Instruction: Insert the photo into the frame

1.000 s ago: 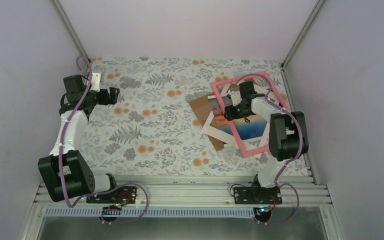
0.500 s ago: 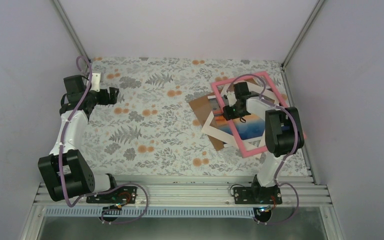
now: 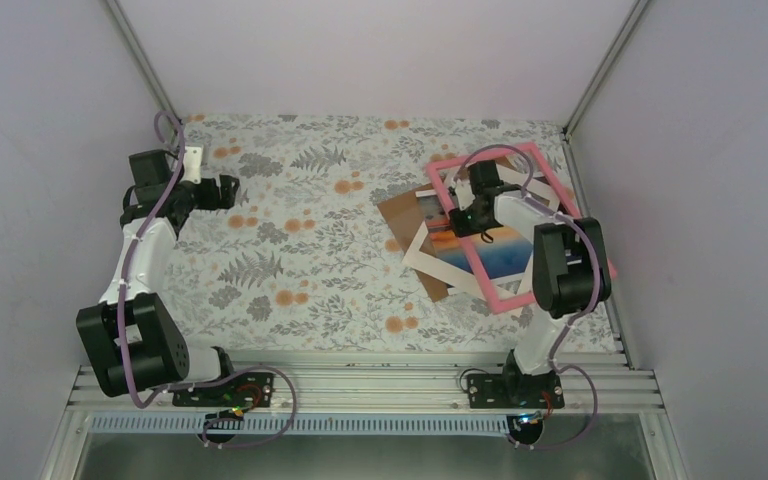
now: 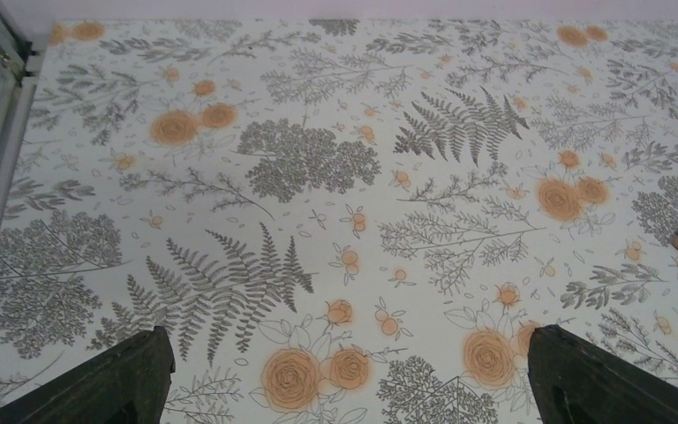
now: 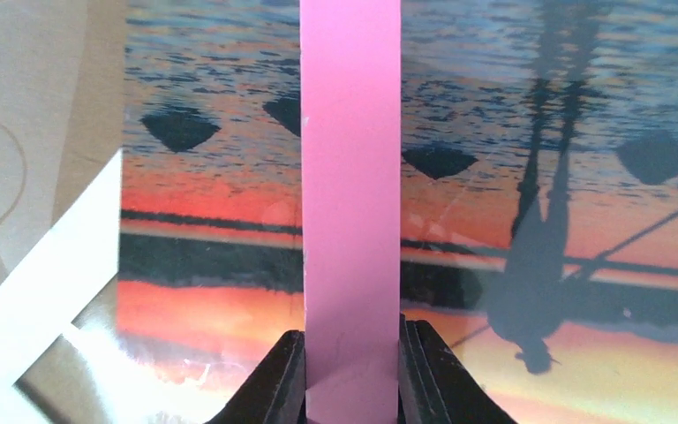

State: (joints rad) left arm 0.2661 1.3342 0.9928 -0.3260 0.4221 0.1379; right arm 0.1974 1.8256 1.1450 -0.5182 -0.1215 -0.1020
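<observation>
Pinching frame — right gripper

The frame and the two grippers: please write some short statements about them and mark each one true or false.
1. The right gripper is closed on a bar of the frame. True.
2. The left gripper holds the photo. False: it is open and empty above the flowered table.
3. Part of the photo lies under the frame. True.
4. The frame lies on the left half of the table. False: it lies on the right half, near the right arm.
</observation>
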